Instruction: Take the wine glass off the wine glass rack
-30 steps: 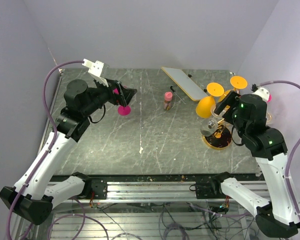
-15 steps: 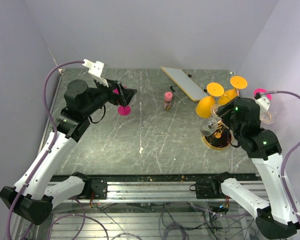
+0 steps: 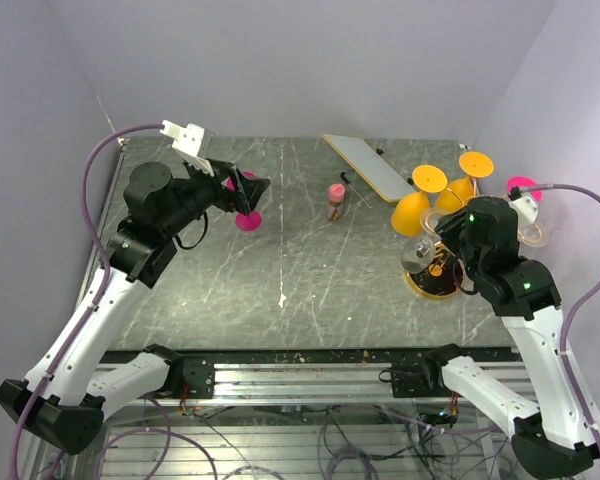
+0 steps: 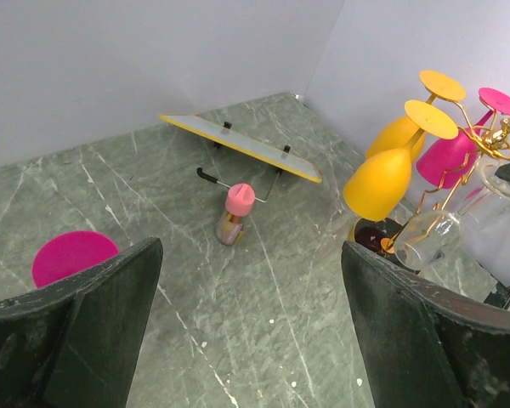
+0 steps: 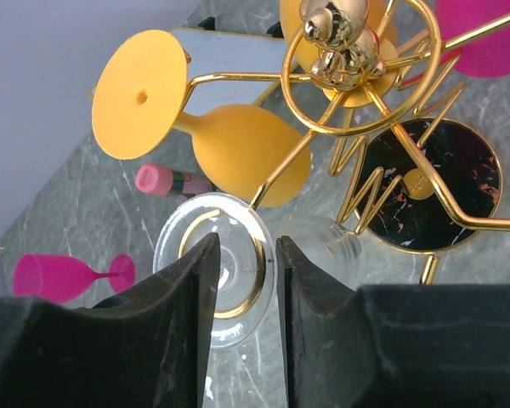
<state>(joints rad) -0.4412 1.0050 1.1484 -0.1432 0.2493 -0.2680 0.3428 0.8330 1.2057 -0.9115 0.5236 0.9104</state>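
Observation:
The gold wire wine glass rack stands at the right on its dark round base; its post top shows in the right wrist view. A clear wine glass hangs upside down from a loop at the rack's left, with its foot above and its bowl below. My right gripper hovers right over that foot. Its jaws are a narrow gap apart, and the foot shows through the gap. My left gripper is wide open and empty, high over the left table.
Two orange glasses and a pink glass also hang on the rack. A pink glass stands on the table under the left gripper. A pink-capped bottle and a flat white board sit mid-back.
My right wrist has turned a little over the rack and the clear glass, then held still. My left arm has barely shifted.

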